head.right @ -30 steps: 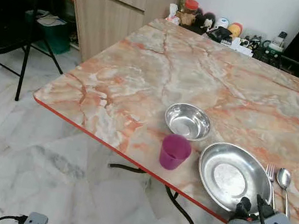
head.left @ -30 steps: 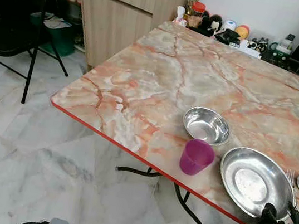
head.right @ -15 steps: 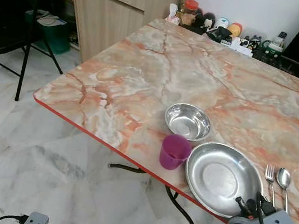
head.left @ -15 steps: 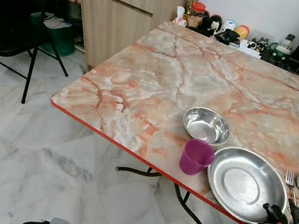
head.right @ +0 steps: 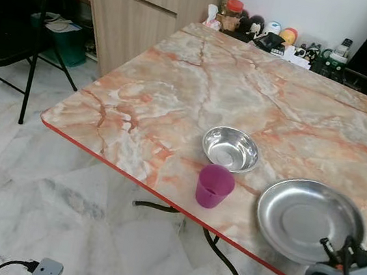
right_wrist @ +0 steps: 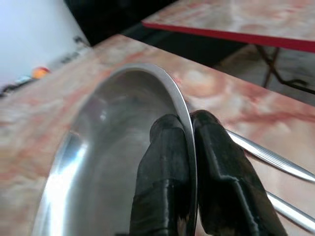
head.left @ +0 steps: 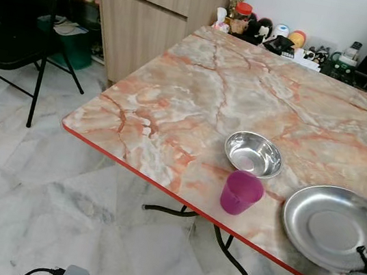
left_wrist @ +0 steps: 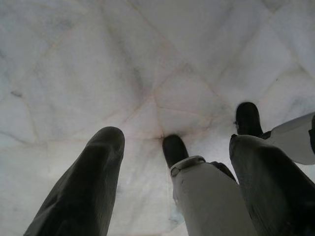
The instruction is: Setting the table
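One steel plate (head.right: 309, 220) sits over the near right corner of the marble table (head.left: 197, 91), its rim pinched between the two black fingers (right_wrist: 167, 187) of the right gripper (right_wrist: 189, 182) — one finger inside the rim, the other outside it. Two utensil handles (right_wrist: 268, 157) lie on the tabletop just beside the outer finger; their heads cannot be made out. A purple cup (head.left: 241, 192) stands upright near the table's red front edge, to the plate's left and clear of it. A small steel bowl (head.left: 254, 154) rests just behind the cup, apart from both cup and plate. Assorted small items (head.left: 268, 31) are crowded along the table's far edge. A wooden cabinet (head.left: 147, 8) stands beyond the far left corner, and a black chair (head.left: 17, 23) is on the tiled floor (head.left: 38, 185) well to the left. Left gripper (left_wrist: 172, 162) hangs over the floor — fingers spread apart, holding nothing, with the robot's feet below it
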Available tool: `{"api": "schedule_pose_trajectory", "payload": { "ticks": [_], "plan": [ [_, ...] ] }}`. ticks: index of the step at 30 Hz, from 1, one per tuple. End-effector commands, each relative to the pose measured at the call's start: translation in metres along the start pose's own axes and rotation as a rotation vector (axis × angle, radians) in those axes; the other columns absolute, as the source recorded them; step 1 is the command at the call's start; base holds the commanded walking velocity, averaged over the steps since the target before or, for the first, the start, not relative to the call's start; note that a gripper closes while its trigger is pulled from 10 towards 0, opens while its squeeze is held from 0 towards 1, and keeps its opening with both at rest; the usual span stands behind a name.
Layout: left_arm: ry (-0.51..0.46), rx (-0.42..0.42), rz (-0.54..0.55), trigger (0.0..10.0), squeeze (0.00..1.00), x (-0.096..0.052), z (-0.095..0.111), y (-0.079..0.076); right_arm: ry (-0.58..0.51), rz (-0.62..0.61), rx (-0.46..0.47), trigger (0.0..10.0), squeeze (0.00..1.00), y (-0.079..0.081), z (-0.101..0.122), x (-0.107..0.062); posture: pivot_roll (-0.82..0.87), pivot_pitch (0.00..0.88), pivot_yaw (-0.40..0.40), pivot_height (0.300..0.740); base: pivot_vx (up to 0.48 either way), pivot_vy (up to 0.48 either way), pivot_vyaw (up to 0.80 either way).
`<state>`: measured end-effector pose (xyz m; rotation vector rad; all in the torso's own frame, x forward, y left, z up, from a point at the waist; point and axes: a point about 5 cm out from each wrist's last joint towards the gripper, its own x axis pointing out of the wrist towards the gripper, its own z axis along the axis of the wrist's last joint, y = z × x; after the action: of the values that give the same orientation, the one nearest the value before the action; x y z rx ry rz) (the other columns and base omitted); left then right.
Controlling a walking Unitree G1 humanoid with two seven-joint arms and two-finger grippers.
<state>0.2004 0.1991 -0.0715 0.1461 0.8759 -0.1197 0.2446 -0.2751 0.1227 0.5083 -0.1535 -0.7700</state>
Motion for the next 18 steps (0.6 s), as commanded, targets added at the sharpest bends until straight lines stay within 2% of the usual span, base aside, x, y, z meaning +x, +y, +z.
{"api": "schedule_pose_trajectory", "payload": {
  "ticks": [1, 6, 8, 9, 10, 11, 17, 18],
  "plan": [
    [0.021, 0.018, -0.003, 10.0, 0.00, -0.001, -0.007, -0.002, -0.057, 0.027, 0.033, 10.0, 0.00, 0.004, 0.010, 0.000, -0.03, 0.149, -0.053, 0.740, 0.000, 0.000, 0.00],
    [0.021, 0.013, -0.002, 10.0, 0.00, -0.002, -0.008, -0.002, -0.061, 0.067, 0.120, 10.0, 0.00, 0.013, 0.011, -0.001, -0.04, 0.153, -0.038, 0.740, 0.000, 0.000, 0.00],
    [0.021, 0.013, -0.002, 10.0, 0.00, -0.002, -0.008, -0.002, -0.070, 0.078, 0.185, 10.0, 0.00, 0.017, 0.013, 0.000, -0.05, 0.154, -0.035, 0.740, 0.000, 0.000, 0.00],
    [0.021, 0.013, -0.002, 10.0, 0.00, -0.002, -0.008, -0.002, -0.070, 0.078, 0.185, 10.0, 0.00, 0.017, 0.013, 0.000, -0.05, 0.154, -0.035, 0.740, 0.000, 0.000, 0.00],
    [0.021, 0.014, 0.000, 10.0, 0.00, -0.002, -0.008, -0.002, -0.090, 0.067, 0.261, 10.0, 0.00, 0.018, 0.016, 0.001, -0.05, 0.158, -0.031, 0.740, 0.000, 0.000, 0.00],
    [0.019, 0.014, 0.002, 10.0, 0.00, -0.002, -0.008, -0.001, -0.096, 0.059, 0.305, 10.0, 0.00, 0.018, 0.018, 0.002, -0.05, 0.158, -0.031, 0.740, 0.000, 0.000, 0.00],
    [0.016, 0.015, 0.003, 10.0, 0.00, -0.002, -0.007, -0.001, -0.119, 0.049, 0.324, 10.0, 0.00, 0.009, 0.023, 0.004, -0.04, 0.155, -0.031, 0.740, 0.000, 0.000, 0.00],
    [0.017, 0.022, 0.004, 10.0, 0.00, -0.002, -0.007, -0.001, -0.111, 0.045, 0.376, 10.0, 0.00, 0.006, 0.023, 0.004, -0.04, 0.149, -0.030, 0.740, 0.000, 0.000, 0.00]
  ]
}}
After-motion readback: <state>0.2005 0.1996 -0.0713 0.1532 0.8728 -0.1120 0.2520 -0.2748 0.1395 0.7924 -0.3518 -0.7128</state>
